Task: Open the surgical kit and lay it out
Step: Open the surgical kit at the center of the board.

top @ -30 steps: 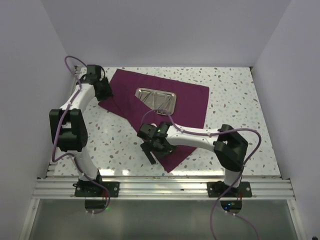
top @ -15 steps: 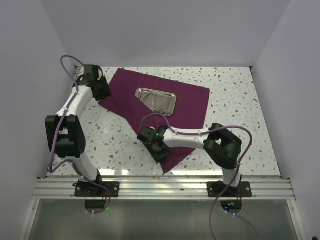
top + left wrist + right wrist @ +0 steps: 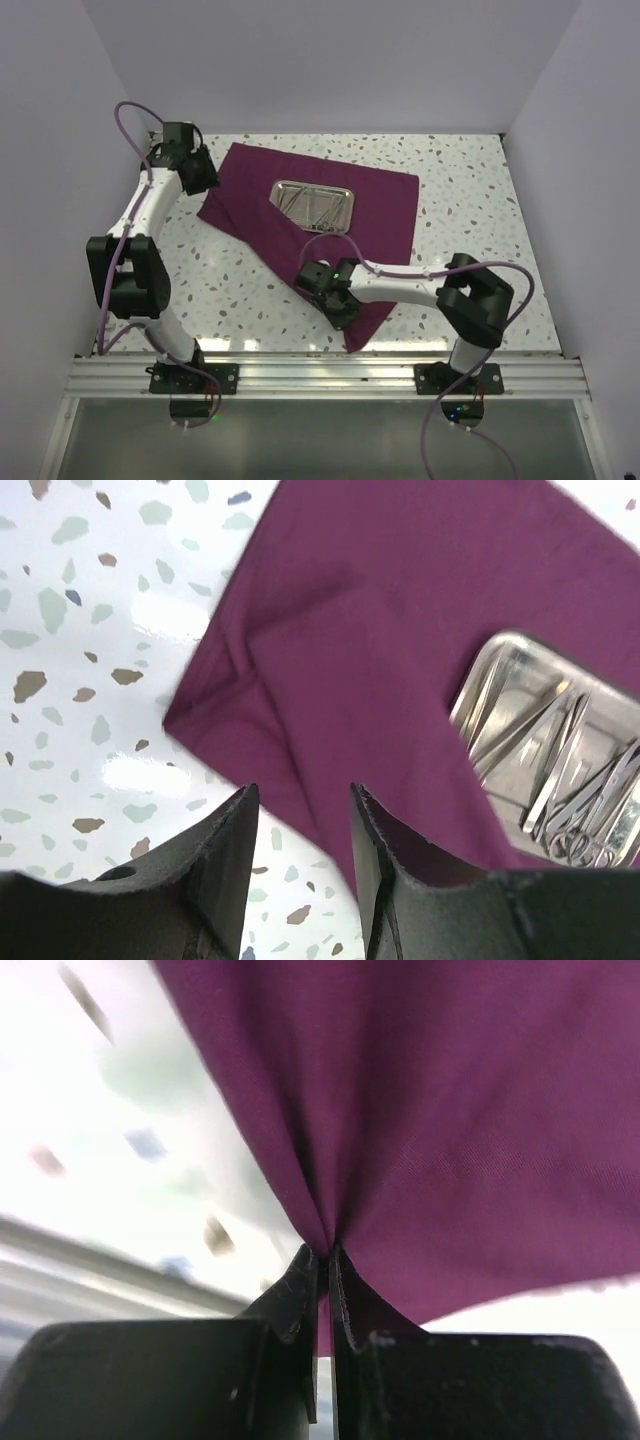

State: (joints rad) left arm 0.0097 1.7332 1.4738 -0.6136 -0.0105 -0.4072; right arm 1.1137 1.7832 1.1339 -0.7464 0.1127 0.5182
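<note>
Maroon cloth wrap [image 3: 385, 205] spread open on the speckled tabletop [image 3: 470, 180], near corner gathered into a tight fold. Shiny rectangular steel tray [image 3: 280, 186] resting on it, thin silver instruments [image 3: 320, 207] heaped inside.

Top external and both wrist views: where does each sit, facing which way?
Top external: above and behind, facing down at the table; left arm, right arm show.
Left wrist: faces down past open left gripper at cloth wrap and tray.
Right wrist: low, along right gripper shut on cloth wrap.
Shared: cloth wrap in all; tray in first two.
</note>
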